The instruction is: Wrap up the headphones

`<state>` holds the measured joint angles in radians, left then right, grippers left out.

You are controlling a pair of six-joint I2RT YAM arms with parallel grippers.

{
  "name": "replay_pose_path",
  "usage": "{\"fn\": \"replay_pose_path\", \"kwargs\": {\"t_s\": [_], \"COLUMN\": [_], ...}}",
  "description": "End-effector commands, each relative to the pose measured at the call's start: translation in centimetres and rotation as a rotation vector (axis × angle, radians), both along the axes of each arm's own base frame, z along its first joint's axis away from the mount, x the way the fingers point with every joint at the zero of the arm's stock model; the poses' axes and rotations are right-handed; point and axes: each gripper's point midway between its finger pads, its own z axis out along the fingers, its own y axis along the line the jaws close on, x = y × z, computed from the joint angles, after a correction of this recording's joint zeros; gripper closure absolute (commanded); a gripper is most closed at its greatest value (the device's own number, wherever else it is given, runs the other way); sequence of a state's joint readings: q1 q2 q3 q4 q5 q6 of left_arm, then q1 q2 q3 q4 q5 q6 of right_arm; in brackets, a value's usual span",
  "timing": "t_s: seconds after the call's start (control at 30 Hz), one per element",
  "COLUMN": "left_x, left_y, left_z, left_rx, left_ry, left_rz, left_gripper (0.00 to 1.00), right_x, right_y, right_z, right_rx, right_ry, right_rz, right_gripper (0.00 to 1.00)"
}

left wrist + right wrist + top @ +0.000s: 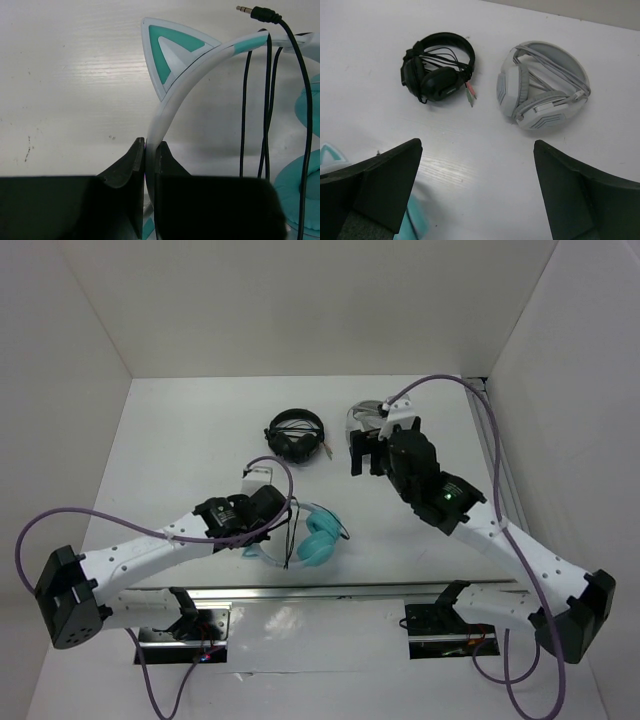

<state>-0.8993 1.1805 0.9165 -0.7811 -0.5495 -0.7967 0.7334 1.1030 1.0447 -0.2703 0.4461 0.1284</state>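
The teal headphones [320,540] lie near the black headphones [296,436], headband [172,100] pinched by the left jaws; the right jaws are held open. The cable [244,115] should be wound slowly, with the band gripped tight.

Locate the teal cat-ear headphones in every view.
Top external: teal headphones lie at centre, against the left arm's tip.
Left wrist: their headband rises through the middle, clamped in the left gripper.
Right wrist: only a teal sliver at the bottom-left edge.
Shared landmark: black headphones, seen in top and right wrist views only.
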Motion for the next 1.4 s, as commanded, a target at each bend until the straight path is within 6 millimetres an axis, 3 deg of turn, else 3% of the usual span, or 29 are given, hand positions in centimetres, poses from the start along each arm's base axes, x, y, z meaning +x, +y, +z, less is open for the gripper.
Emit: {"fn": "replay_pose_path", "kwargs": {"t_s": [0.0, 0.17, 0.23, 0.37, 0.63, 0.73, 0.77, 0.87, 0.93, 0.97, 1.1, 1.2, 1.23, 1.33, 1.37], "left_x": [4.4, 7.2, 8.0, 9.6, 10.4, 9.7, 9.3, 8.4, 7.8, 7.9, 6.9, 6.7, 6.9, 5.8, 5.4], "left_y": [-1.7, -0.6, 0.6, 0.4, 0.0, -0.1, -0.3, 0.2, 0.4, 0.3, 0.2, -0.6, -0.9, -0.4, 0.0], "left_z": [1.8, -0.6, -2.3, -3.1, -7.2, -7.9, -8.1, -8.5, -8.8, -8.4, -7.1, -3.5, -1.2, 2.9, 4.1], "left_rx": [-0.169, -0.175, -0.16, -0.216, -0.18, -0.178, -0.176, -0.142, -0.123, -0.14, -0.136, -0.166, -0.197, -0.168, -0.158], "left_ry": [-0.189, -0.205, -0.177, -0.189, -0.077, -0.069, -0.057, -0.053, -0.04, -0.049, -0.059, -0.132, -0.172, -0.2, -0.213], "left_rz": [0.172, 0.229, 0.259, 0.233, 0.242, 0.273, 0.273, 0.302, 0.307, 0.315, 0.299, 0.261, 0.248, 0.217, 0.217], "left_gripper": [1.0, 1.0, 1.0, 1.0, 1.0, 0.79, 0.64, 0.5, 0.11, 0.0, 0.0, 0.0, 0.0, 0.0, 0.0], "right_x": [-1.9, -3.9, -4.1, -4.9, -5.3, -5.4, -5.4, -5.7, -5.8, -6.0, -6.6, -7.1, -7.5, -8.6, -9.3], "right_y": [-0.6, -1.6, -1.8, -2.4, -2.0, -2.1, -2.0, -2.0, -2.1, -2.2, -2.4, -2.9, -3.1, -4.3, -4.7], "right_z": [3.1, 4.8, 4.8, 4.1, 3.9, 3.7, 3.7, 4.3, 5.3, 5.4, 6.9, 7.5, 8.6, 9.0, 10.3], "right_rx": [0.08, 0.123, 0.122, 0.114, 0.126, 0.12, 0.129, 0.141, 0.159, 0.154, 0.19, 0.187, 0.206, 0.193, 0.211], "right_ry": [-0.019, -0.039, -0.038, -0.029, -0.022, -0.015, -0.012, -0.009, -0.017, -0.011, -0.004, 0.011, 0.004, 0.047, 0.032], "right_rz": [0.022, 0.055, 0.056, 0.055, 0.079, 0.079, 0.077, 0.085, 0.083, 0.082, 0.083, 0.08, 0.078, 0.057, 0.067], "right_gripper": [0.0, 0.0, 0.0, 0.0, 0.0, 0.0, 0.0, 0.0, 0.0, 0.0, 0.0, 0.0, 0.0, 0.0, 0.0]}}
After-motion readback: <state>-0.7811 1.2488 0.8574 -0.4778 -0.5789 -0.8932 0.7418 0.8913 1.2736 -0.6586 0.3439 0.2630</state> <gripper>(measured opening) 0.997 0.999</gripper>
